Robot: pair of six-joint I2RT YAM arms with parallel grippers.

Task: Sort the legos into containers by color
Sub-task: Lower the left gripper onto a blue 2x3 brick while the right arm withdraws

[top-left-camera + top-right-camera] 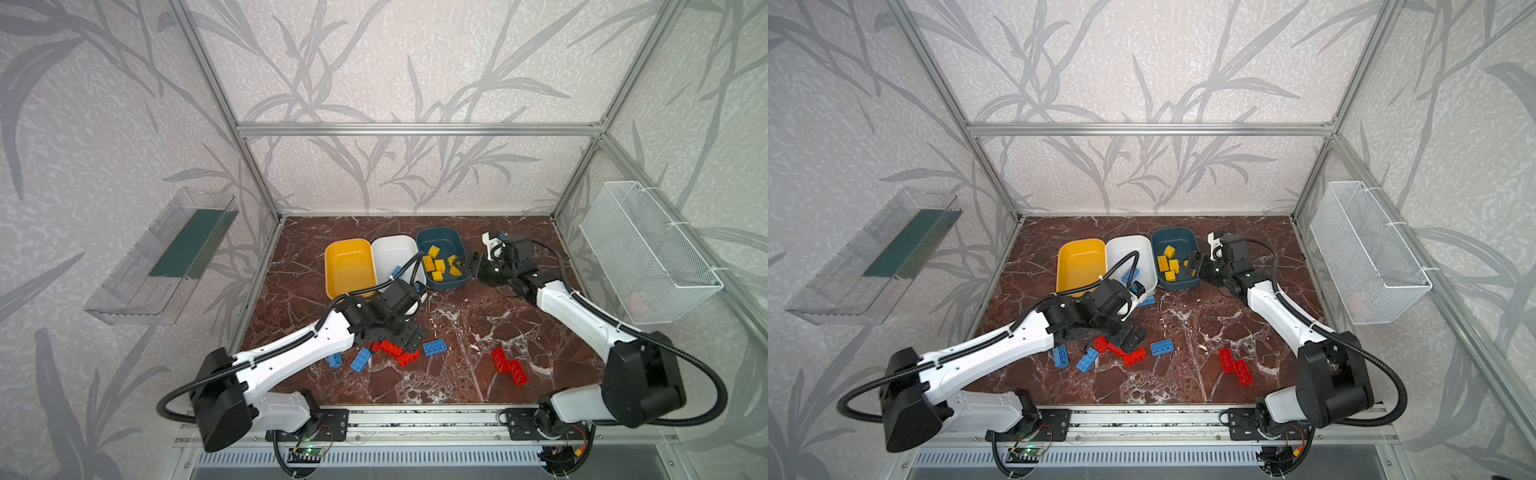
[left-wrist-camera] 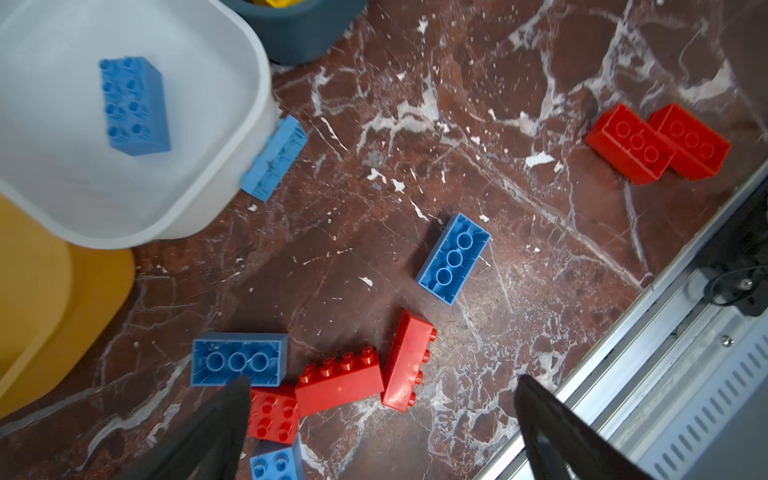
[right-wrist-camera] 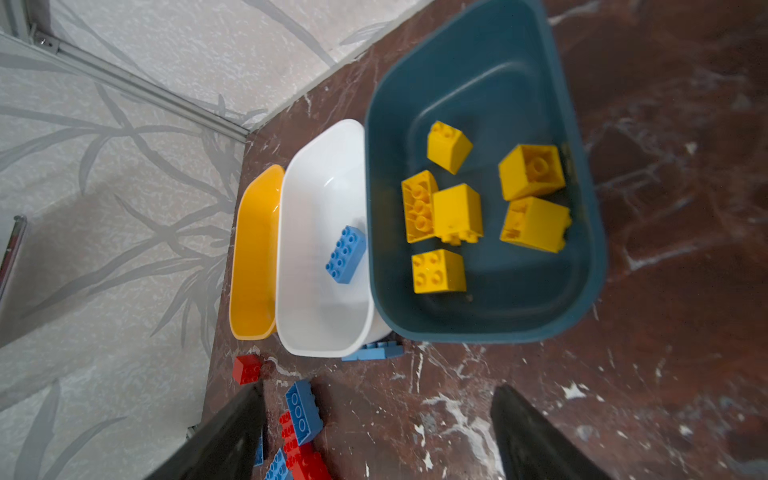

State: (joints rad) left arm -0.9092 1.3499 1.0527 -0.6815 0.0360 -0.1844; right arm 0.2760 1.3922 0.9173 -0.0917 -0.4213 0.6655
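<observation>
Place: a robotics lab test cell is showing here, rather than a home or a shop.
Enclosure: an aluminium frame [image 1: 415, 129] is boxing in the marble-look counter [image 1: 457, 316], with leaf-print wall panels [image 1: 415, 62] standing behind it.
Machines: the left arm [image 1: 291, 353] and the right arm [image 1: 582, 320] are sitting bolted to a slotted rail [image 1: 415, 422].
Electronics: a bare circuit board [image 1: 307, 452] is glowing green below the rail, with its wires hanging exposed.
Props: legos [image 1: 434, 347] and plastic containers [image 1: 348, 270] are lying on the counter.
</observation>
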